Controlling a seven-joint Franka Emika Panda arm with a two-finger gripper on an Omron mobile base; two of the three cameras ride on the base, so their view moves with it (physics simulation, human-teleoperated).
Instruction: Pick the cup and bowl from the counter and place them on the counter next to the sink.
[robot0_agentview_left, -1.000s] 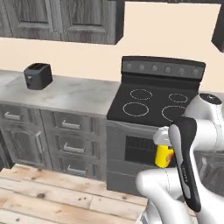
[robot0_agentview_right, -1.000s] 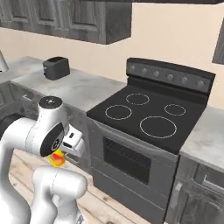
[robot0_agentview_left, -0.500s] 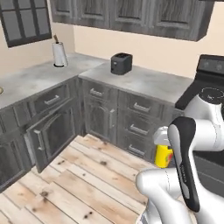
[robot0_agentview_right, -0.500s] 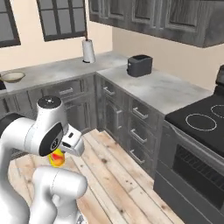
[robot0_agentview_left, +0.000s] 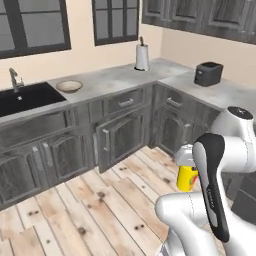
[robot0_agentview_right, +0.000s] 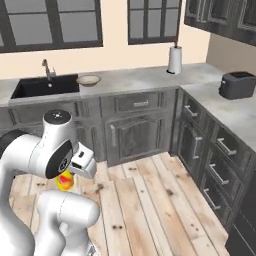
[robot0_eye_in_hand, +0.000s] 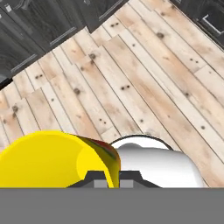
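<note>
My gripper is shut on the small yellow cup, which has a red-orange mark on its side. I hold it low in front of my body, above the wood floor, where the cup hangs under the hand. The tan-rimmed bowl sits on the marbled counter, just right of the black sink with its grey faucet. Cup and bowl are far apart.
A paper towel roll stands in the counter's corner and a black toaster on the right run. One cabinet door below the counter stands slightly ajar. Plank floor lies between me and the cabinets.
The whole picture has swung: the base turned from the stove past the toaster corner to face the sink. The cup stays in the shut gripper, in the same place against my body.
</note>
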